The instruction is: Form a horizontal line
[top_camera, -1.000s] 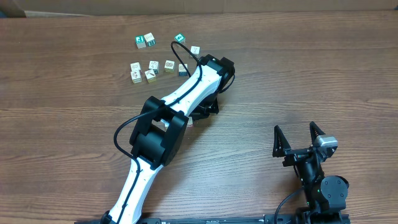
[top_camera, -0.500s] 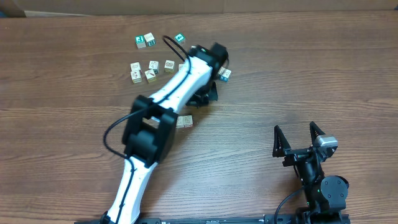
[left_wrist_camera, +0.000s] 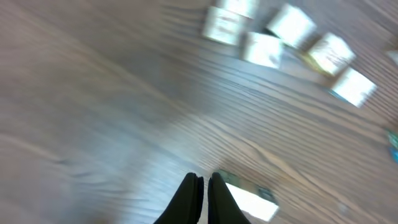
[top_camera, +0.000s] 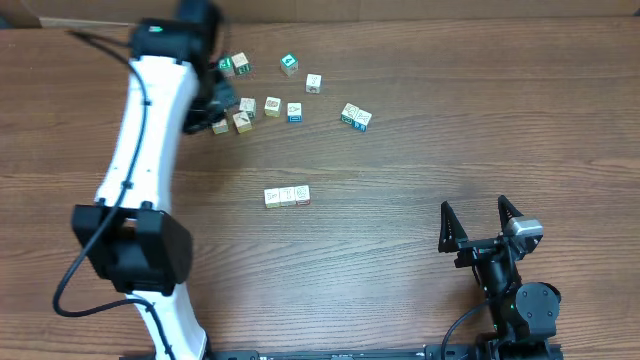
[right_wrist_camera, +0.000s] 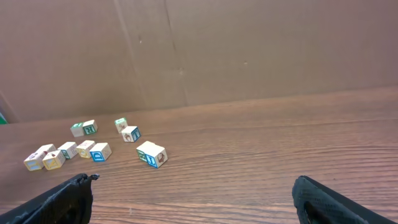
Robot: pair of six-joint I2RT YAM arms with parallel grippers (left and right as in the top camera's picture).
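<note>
The left arm (top_camera: 140,150) is reaching across to the far left end of the scattered blocks (top_camera: 272,106), so it is probably going for the next piece to add to the row. The right arm (top_camera: 510,280) is sitting at the near right edge, and the right end effector (top_camera: 473,208) is spread wide and empty. The row (top_camera: 287,196) is lying mid-tabletop, well apart from the scatter: three pale blocks touching side to side. In the blurred wrist view the left end effector (left_wrist_camera: 204,186) is showing fingers pressed almost together with nothing between them, and the row of pale blocks (left_wrist_camera: 249,200) is just beside the tips. The next move is calling for those fingers to part, settle around one loose block without nudging its neighbours, and set it flush against an end of the row.

A plain brown wall (right_wrist_camera: 249,50) is standing behind the tabletop (top_camera: 450,120), which is showing dark wood grain.
</note>
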